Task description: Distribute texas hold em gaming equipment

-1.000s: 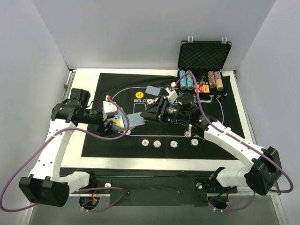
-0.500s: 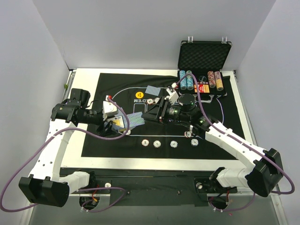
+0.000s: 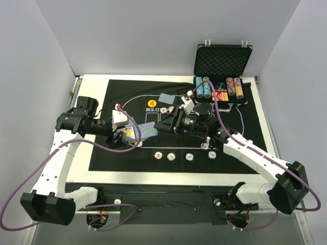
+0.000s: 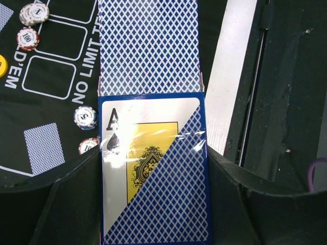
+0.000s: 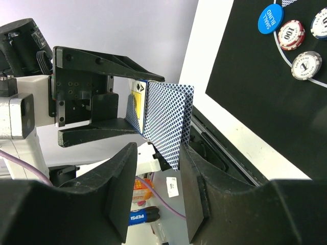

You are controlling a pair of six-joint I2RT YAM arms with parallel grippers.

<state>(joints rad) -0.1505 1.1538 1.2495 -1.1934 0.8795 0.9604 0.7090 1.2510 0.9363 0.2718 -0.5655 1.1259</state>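
Observation:
My left gripper [image 3: 124,134] is shut on a blue-patterned card box [image 4: 153,173] with an ace on its face. A blue-backed playing card [image 4: 148,46] sticks out of the box's far end. My right gripper [image 3: 164,123] is open, and its fingers [image 5: 120,189] stand either side of that card's tip [image 5: 166,120] without pinching it. Poker chips [image 3: 171,156] lie in a row on the mat. A yellow button [image 3: 151,102] and a face-down card [image 3: 167,97] lie at the mat's back. A blue small-blind button [image 5: 270,18] shows in the right wrist view.
The open black case [image 3: 223,61] stands at the back right with chip stacks [image 3: 203,87] in its tray. The black felt mat [image 3: 102,153] covers the white table. Loose chips [image 4: 28,38] lie under the left gripper.
The right gripper has shifted slightly at the protruding card. The left arm and its card box have stayed still.

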